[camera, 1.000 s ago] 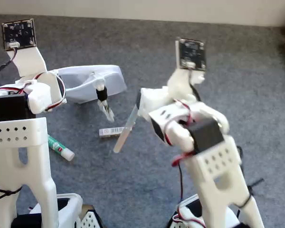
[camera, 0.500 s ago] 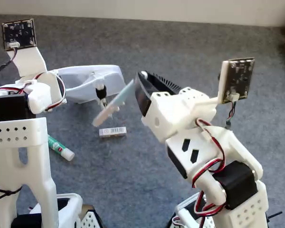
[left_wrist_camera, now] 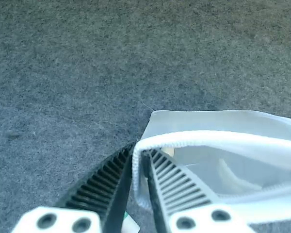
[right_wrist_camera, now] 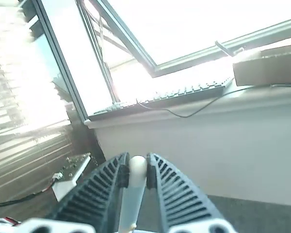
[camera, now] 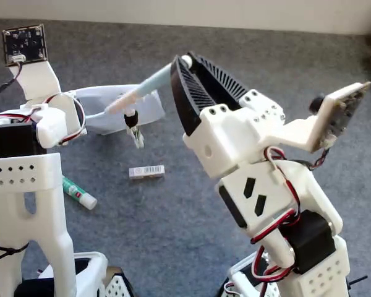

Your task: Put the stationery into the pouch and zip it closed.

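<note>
The pouch (camera: 114, 110) is lying flat on the table (camera: 173, 216), whose grey top is looking napped and felt-like. It is a soft, translucent white sleeve with rounded corners and a ribbed zip band running along its open edge. The left claw (left_wrist_camera: 138, 156) is pinching that edge at one end of the pouch; its black, ridged fingers (left_wrist_camera: 167, 182) are pressing together with the thin wall folded between them. The right claw (camera: 185, 60) is hanging in the air to the side of the pouch away from the left claw. It is gripping a pen (camera: 142, 90) by its rounded butt between two curved, comb-ribbed black fingers (camera: 213, 77). The pen is a smooth, slim cylinder, pale blue at the held end and fading to a cream tip. It is slanting down so that the tip is sitting over the pouch's upper rim; I cannot tell whether it is touching. A small black-and-white piece (camera: 133, 125) is dangling just beside the pouch's near edge. Nearer the arm bases than the pouch, a short rectangular eraser (camera: 146, 171) in a paper sleeve is lying apart from it. Farther off again, a glue stick (camera: 79, 192) with a green barrel and a white cap is resting well apart from the pouch.
</note>
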